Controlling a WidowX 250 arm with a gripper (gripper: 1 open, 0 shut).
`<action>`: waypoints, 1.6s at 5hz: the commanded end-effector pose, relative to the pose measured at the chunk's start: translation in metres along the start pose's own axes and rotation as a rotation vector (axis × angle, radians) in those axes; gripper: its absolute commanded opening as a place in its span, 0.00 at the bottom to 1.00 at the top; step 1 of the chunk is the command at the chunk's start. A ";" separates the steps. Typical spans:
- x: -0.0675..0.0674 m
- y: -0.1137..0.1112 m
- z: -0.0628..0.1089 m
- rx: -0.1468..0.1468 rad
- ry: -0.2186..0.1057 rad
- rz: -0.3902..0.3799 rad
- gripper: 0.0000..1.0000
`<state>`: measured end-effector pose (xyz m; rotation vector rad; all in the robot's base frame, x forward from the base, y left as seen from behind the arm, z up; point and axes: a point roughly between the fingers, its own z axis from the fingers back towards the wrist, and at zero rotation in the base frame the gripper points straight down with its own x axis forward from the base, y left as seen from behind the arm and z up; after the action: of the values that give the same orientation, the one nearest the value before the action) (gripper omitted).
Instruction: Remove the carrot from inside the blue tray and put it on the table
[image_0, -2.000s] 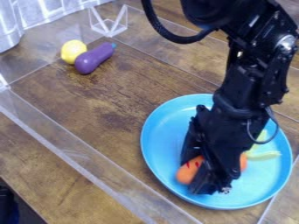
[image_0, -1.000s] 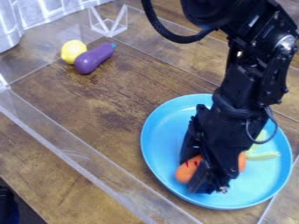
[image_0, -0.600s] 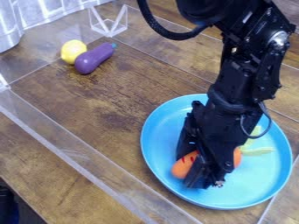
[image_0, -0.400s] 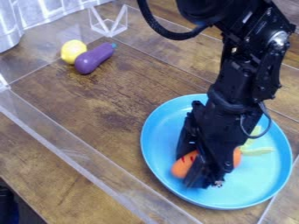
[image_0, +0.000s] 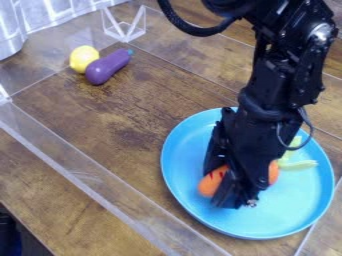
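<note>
Clamping down from almost straight above, the black gripper (image_0: 238, 188) has its jaws closed around the small orange toy carrot (image_0: 214, 184), whose light green leafy top (image_0: 301, 166) pokes out to the right. The carrot looks barely off the floor of the large round light-blue plastic tray (image_0: 187, 150), inside its rim. So the grasp looks made and the lift is the step in hand. Next comes raising it clear of the rim and carrying it to the dark brown wood-grain table (image_0: 107, 120).
</note>
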<state>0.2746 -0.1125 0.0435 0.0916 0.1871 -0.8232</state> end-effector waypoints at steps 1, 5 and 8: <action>-0.004 0.010 0.025 0.035 -0.082 0.024 0.00; -0.014 0.014 0.034 0.052 -0.107 0.036 0.00; -0.034 0.023 0.062 0.100 -0.135 0.089 0.00</action>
<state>0.2732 -0.0837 0.0930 0.1333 0.0775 -0.7553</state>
